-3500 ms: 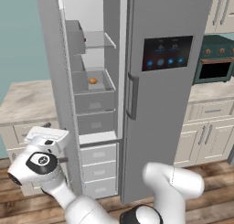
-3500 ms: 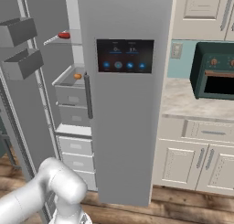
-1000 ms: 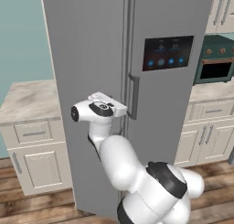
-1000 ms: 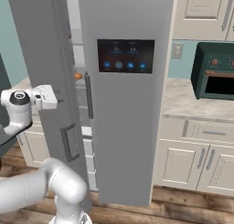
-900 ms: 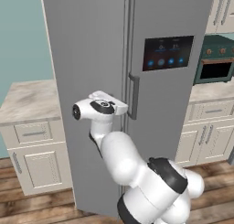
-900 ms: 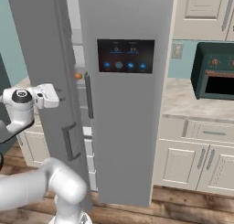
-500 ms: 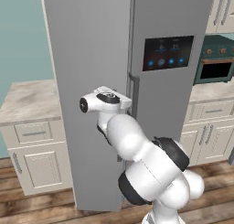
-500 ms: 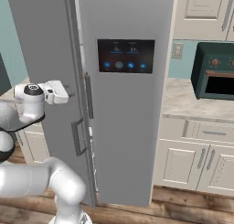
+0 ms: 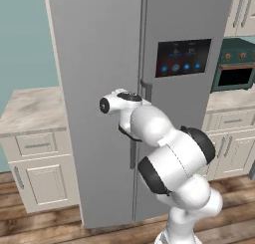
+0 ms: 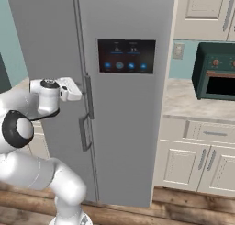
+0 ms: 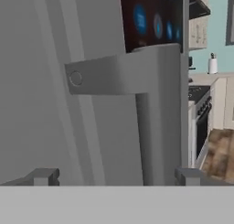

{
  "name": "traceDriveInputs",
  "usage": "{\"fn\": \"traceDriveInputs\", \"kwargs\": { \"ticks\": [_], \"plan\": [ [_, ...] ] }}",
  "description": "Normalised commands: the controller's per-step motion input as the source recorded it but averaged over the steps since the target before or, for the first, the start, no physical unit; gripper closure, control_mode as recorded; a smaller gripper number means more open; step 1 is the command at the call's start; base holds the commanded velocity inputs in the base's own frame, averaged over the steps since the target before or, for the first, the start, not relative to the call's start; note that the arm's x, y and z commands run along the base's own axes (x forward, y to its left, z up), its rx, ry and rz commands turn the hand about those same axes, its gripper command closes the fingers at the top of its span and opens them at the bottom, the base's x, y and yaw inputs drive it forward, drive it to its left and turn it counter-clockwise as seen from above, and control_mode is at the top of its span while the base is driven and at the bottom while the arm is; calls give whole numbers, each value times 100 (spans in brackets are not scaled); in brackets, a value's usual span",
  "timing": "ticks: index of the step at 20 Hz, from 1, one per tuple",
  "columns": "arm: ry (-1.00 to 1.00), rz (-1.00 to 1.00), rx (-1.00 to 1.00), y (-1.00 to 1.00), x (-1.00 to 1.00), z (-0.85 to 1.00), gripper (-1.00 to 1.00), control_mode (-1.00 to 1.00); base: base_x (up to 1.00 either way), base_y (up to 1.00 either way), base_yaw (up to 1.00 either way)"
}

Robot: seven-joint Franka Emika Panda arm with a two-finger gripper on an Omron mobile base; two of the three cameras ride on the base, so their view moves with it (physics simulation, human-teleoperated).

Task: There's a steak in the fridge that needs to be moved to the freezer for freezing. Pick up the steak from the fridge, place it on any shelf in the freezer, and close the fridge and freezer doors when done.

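Note:
Both tall grey doors stand flush. The plain freezer door [image 9: 94, 88] is on the left, and the fridge door [image 9: 194, 123] with its dark blue-lit panel [image 10: 126, 56] is on the right. The steak is hidden behind them. My gripper [image 10: 79, 94] is at mid height against the freezer door's right edge, beside the bar handles [image 10: 88, 98]. In the hand view the gripper [image 11: 115, 176] is open; its fingertips [image 11: 43, 176] stand wide apart with nothing held. A grey handle [image 11: 157, 113] fills the view just ahead.
A beige cabinet with a stone counter [image 9: 30, 106] stands left of the appliance. To the right are more beige cabinets, a counter [image 10: 193, 102] and a dark green oven [image 10: 215, 77]. The floor [image 10: 174, 201] is wood.
The freezer door, wide open 3.5 s ago with shelves and bins showing, has swung shut with my hand against it. Over the last second the remaining gap has closed.

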Motion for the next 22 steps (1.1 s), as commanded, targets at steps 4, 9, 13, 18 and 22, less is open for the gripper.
{"fn": "traceDriveInputs", "kwargs": {
  "ticks": [4, 9, 13, 18, 22],
  "plan": [
    [0, 5, 6, -52, 18, 0, -100, -100, 0, 0, 0],
    [0, 10, 7, -55, 24, 0, -100, -100, 0, 0, 0],
    [0, 18, 9, -58, 42, 0, -100, -100, 0, 0, 0],
    [0, 38, 10, -36, 76, -17, -100, -100, 0, 0, 0],
    [-1, 54, 14, -23, 88, -27, -100, -100, 0, 0, 0]
  ]
}}
